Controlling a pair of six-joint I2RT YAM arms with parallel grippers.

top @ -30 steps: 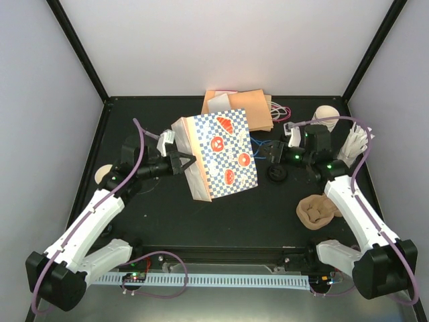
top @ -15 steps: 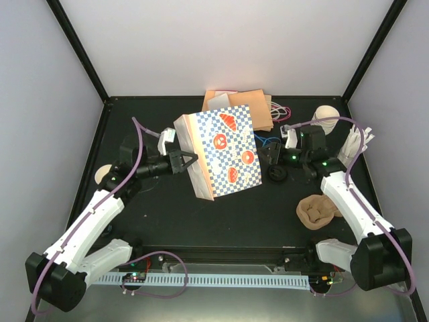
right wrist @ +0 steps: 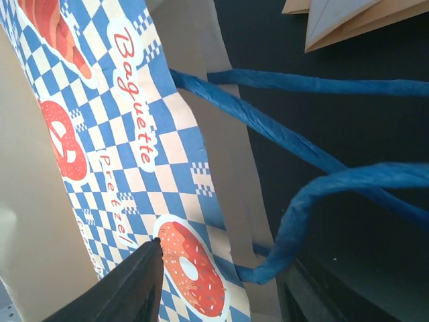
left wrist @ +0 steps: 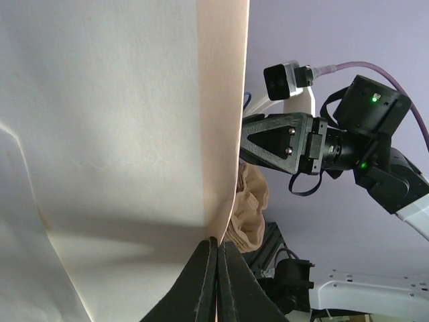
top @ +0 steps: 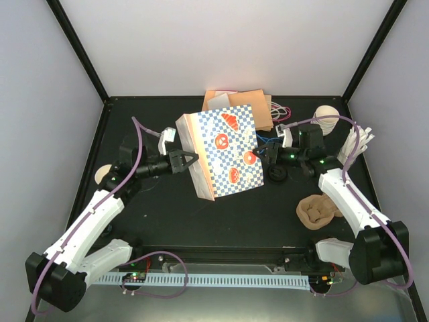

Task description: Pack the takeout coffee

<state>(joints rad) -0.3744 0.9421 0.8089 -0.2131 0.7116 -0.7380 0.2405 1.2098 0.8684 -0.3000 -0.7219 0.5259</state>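
Observation:
A paper bag (top: 224,151) with a blue check and pastry prints is held tilted above mid-table. My left gripper (top: 190,161) is shut on its left rim; in the left wrist view the jaws (left wrist: 218,249) pinch the plain paper edge (left wrist: 120,134). My right gripper (top: 261,153) is at the bag's right rim, open. In the right wrist view its gripper (right wrist: 221,282) straddles the printed rim (right wrist: 134,134) and a blue handle (right wrist: 315,194). The takeout coffee (top: 277,174) sits on the table just right of the bag. Only its round black lid shows.
Flat brown paper bags (top: 251,107) lie at the back. A stack of cream cups (top: 327,115) and white items (top: 355,142) stand far right. The brown pulp carrier (top: 317,210) lies near my right arm. A small cream round thing (top: 102,176) sits by my left arm.
My right gripper has moved slightly left at the bag's right rim. The bag has turned slightly more upright in my left gripper's hold.

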